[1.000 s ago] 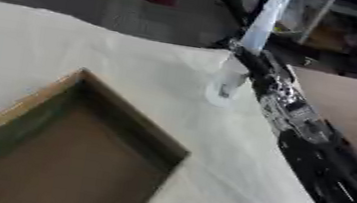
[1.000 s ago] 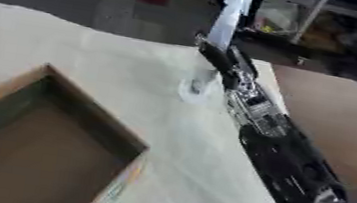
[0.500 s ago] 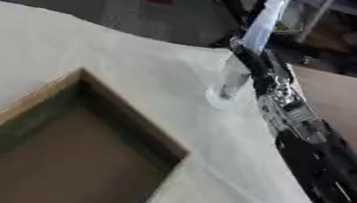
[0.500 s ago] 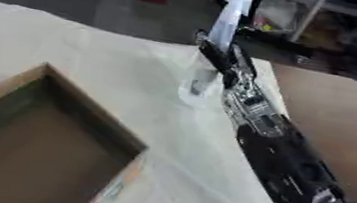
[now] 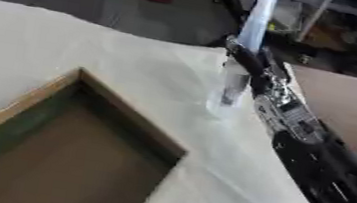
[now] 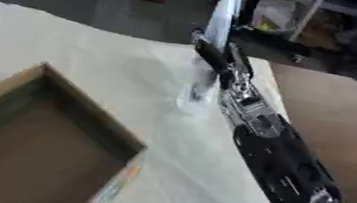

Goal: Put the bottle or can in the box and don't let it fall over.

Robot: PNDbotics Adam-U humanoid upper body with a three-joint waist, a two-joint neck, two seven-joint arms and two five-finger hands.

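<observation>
The right hand [image 5: 245, 65] reached in from the near right to the far side of the desk [image 5: 66, 46], its dark fingers [image 5: 240, 56] wrapped around the middle of a clear bottle [image 5: 226, 93]. The bottle stood upright on the pale cloth [image 5: 133, 71], just beyond the far right corner of the open cardboard box [image 5: 60, 146], outside it. The left hand was out of sight.

Black right arm [image 5: 323, 165] with silver joints and metal fittings, tapering to slim dark fingers [image 5: 243, 57].
</observation>
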